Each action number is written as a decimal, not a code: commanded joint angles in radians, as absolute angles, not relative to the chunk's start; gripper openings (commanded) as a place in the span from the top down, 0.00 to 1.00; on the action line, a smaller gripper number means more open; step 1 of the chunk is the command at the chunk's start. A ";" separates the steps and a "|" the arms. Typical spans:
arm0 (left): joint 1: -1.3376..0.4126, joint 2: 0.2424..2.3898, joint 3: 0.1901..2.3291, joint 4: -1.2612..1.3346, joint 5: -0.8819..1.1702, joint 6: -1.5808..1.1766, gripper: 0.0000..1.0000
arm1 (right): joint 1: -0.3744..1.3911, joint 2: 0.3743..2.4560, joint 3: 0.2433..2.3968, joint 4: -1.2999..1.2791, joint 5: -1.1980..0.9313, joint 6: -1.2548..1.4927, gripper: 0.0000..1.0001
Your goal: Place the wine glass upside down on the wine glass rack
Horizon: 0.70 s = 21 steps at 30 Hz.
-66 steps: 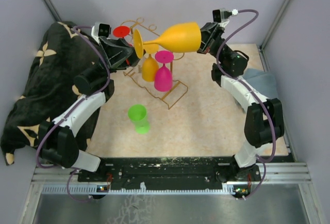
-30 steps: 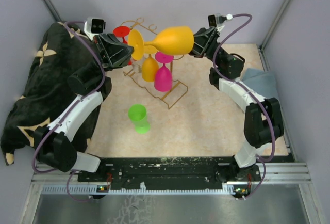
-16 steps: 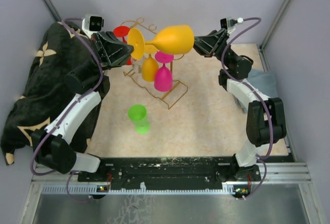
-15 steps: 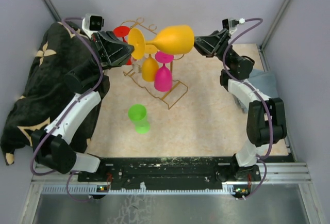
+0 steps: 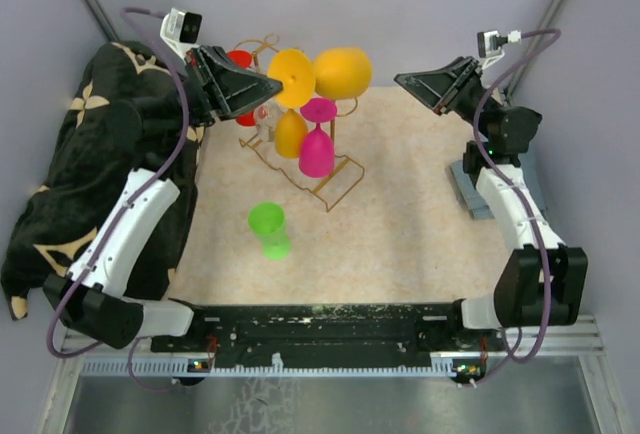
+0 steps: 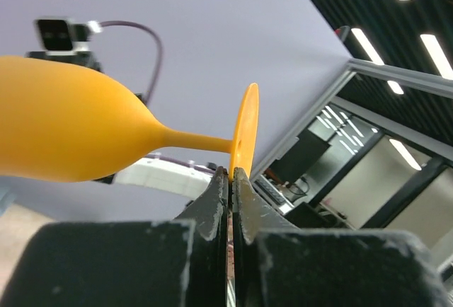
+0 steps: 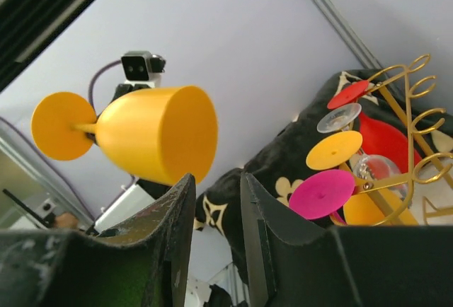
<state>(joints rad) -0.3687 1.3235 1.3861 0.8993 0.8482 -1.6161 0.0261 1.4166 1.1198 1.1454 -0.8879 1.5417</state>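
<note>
Top external view: the yellow-orange wine glass (image 5: pixel 338 73) is held in the air on its side above the far end of the wine glass rack (image 5: pixel 327 206), its round foot turned toward the left arm and its open mouth toward the right arm. The left pincer (image 5: pixel 274 84) is clamped on the edge of that foot; in the left wrist view the two black fingers of the left pincer (image 6: pixel 231 177) press together on the thin disc, with the stem and bowl of the wine glass (image 6: pixel 64 141) reaching away to the left. The right pincer (image 5: pixel 402 81) is to the right of the rack, level with the glass and well apart from it, pointing at its mouth; in the right wrist view the right pincer (image 7: pixel 214 180) has its fingers parted with nothing between them, and the wine glass (image 7: pixel 152 134) sits beyond them. On the rack, an orange glass (image 5: pixel 290 132) and a magenta glass (image 5: pixel 316 150) hang upside down side by side, and a red glass (image 5: pixel 240 60) is at its far left end. Nearer the arms than the rack, a green glass (image 5: pixel 268 229) is on the beige surface (image 5: pixel 410 224). Left of the rack is a black blanket (image 5: pixel 70 174) with a gold pattern, and well to the right of the rack a grey cloth (image 5: pixel 466 186) lies by the right arm.
</note>
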 commanded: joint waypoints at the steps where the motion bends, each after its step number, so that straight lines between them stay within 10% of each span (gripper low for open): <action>1: -0.363 1.304 1.497 0.563 0.875 -1.326 1.00 | 0.012 1.287 1.121 0.845 -0.907 1.257 0.67; 21: -0.364 1.510 1.667 0.502 0.876 -1.243 1.00 | -0.013 0.994 1.041 0.386 -0.747 0.913 0.67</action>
<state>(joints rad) -0.3683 1.4845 1.6093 0.4740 0.8692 -1.2690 -0.0040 1.0359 1.0477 0.4057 -0.7715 0.9615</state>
